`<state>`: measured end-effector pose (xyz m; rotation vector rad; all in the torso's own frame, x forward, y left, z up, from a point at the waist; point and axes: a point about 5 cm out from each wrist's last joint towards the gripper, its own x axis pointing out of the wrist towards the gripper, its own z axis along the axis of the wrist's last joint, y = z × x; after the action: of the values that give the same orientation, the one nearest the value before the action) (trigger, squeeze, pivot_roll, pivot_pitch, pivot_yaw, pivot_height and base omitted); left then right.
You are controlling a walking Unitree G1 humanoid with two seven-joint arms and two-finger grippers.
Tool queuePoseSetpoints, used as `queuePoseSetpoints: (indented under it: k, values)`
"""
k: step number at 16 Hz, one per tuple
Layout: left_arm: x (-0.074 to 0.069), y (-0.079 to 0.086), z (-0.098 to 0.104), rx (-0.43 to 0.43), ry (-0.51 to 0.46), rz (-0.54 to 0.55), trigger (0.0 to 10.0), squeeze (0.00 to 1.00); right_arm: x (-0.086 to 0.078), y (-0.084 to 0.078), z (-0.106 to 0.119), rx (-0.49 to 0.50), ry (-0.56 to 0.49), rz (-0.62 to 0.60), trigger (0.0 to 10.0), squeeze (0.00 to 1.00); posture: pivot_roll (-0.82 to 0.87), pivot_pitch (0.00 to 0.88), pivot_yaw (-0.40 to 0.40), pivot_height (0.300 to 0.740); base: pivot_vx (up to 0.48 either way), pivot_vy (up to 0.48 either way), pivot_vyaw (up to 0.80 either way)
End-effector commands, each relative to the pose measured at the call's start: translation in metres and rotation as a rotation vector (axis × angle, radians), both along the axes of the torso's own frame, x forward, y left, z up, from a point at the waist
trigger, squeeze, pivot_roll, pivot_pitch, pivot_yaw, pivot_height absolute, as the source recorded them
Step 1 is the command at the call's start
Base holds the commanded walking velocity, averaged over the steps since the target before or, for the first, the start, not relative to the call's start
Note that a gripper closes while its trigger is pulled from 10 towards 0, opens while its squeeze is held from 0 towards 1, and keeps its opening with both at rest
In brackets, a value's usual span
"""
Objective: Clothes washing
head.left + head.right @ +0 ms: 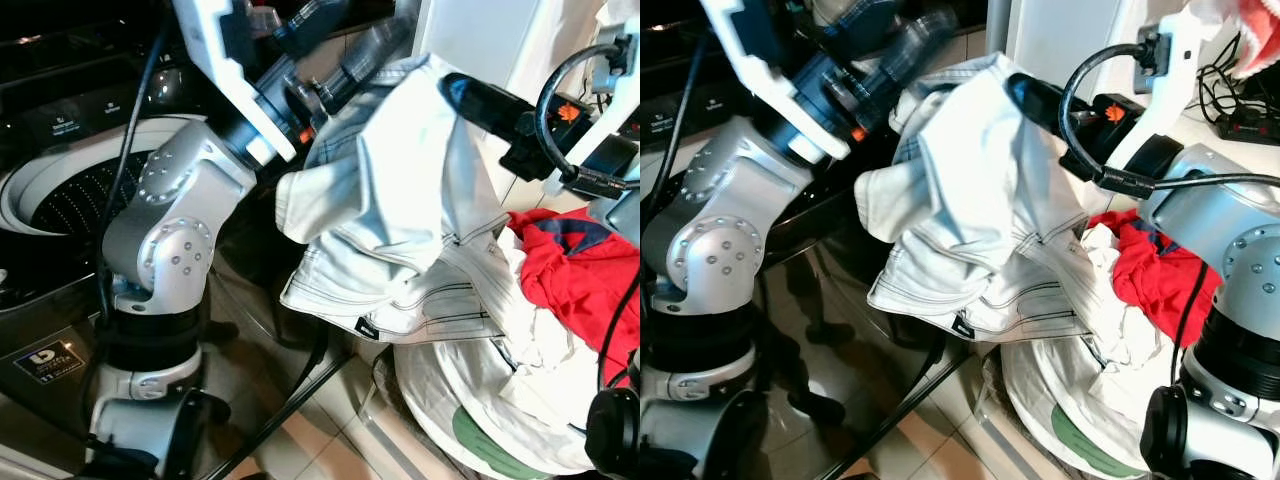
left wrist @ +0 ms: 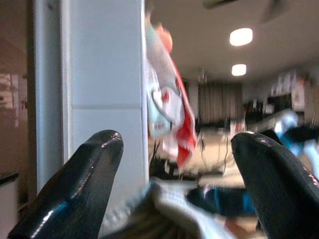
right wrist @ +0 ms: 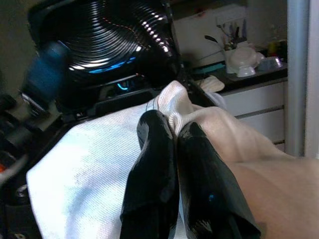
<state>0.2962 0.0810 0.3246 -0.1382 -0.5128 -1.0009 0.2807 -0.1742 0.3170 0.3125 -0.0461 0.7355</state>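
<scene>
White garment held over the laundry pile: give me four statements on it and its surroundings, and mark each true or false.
1. The right pincer is shut on the white garment. True.
2. The left pincer is shut tight. False: its fingers stand wide apart.
3. A red garment lies on the laundry pile at the robot's right. True.
4. The white garment lies inside the washing machine drum. False: it hangs in the air beside the machine, above the laundry bag.
</scene>
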Motion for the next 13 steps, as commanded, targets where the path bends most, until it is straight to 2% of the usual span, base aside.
queuePoseSetpoints:
  k: [1, 2, 4, 6, 8, 9, 10, 13]
  values:
    - [0.004, -0.013, -0.020, 0.136, 0.048, -0.004, 10.0, 0.00, -0.008, 0.001, 0.014, 0.033, -0.073, 0.024, 0.0, 0.00, -0.10, 0.000, 0.008, 0.740, 0.000, 0.000, 0.00]
    - [0.006, -0.016, -0.029, 0.186, 0.071, -0.005, 10.0, 0.00, -0.010, 0.003, 0.015, 0.043, -0.082, 0.035, 0.0, 0.00, -0.10, 0.000, 0.008, 0.740, 0.000, 0.000, 0.00]
    - [0.010, -0.022, -0.040, 0.196, 0.185, -0.017, 10.0, 0.00, -0.012, 0.005, 0.015, 0.032, -0.088, 0.043, 0.0, 0.00, -0.11, 0.000, 0.024, 0.740, 0.000, 0.000, 0.00]
    - [0.006, -0.025, -0.046, 0.203, 0.231, -0.092, 10.0, 0.00, -0.014, 0.005, 0.014, 0.032, -0.088, 0.037, 0.0, 0.00, -0.11, 0.000, 0.029, 0.740, 0.000, 0.000, 0.00]
    - [0.010, -0.023, -0.051, 0.232, 0.232, -0.043, 10.0, 0.00, -0.015, 0.005, 0.014, 0.037, -0.088, 0.033, 0.0, 0.00, -0.11, 0.000, 0.032, 0.740, 0.000, 0.000, 0.00]
    - [0.012, -0.022, -0.050, 0.225, 0.237, -0.034, 4.0, 0.00, -0.015, 0.005, 0.014, 0.035, -0.087, 0.029, 0.0, 0.00, -0.11, 0.000, 0.031, 0.740, 0.000, 0.000, 0.00]
    - [0.013, -0.021, -0.048, 0.211, 0.239, -0.026, 0.0, 0.00, -0.015, 0.005, 0.014, 0.033, -0.086, 0.027, 0.0, 0.00, -0.11, 0.000, 0.031, 0.740, 0.000, 0.000, 0.00]
    - [0.015, -0.017, -0.046, 0.194, 0.242, 0.001, 0.0, 0.00, -0.014, 0.007, 0.012, 0.030, -0.077, 0.028, 0.0, 0.00, -0.10, 0.000, 0.024, 0.740, 0.000, 0.000, 0.00]
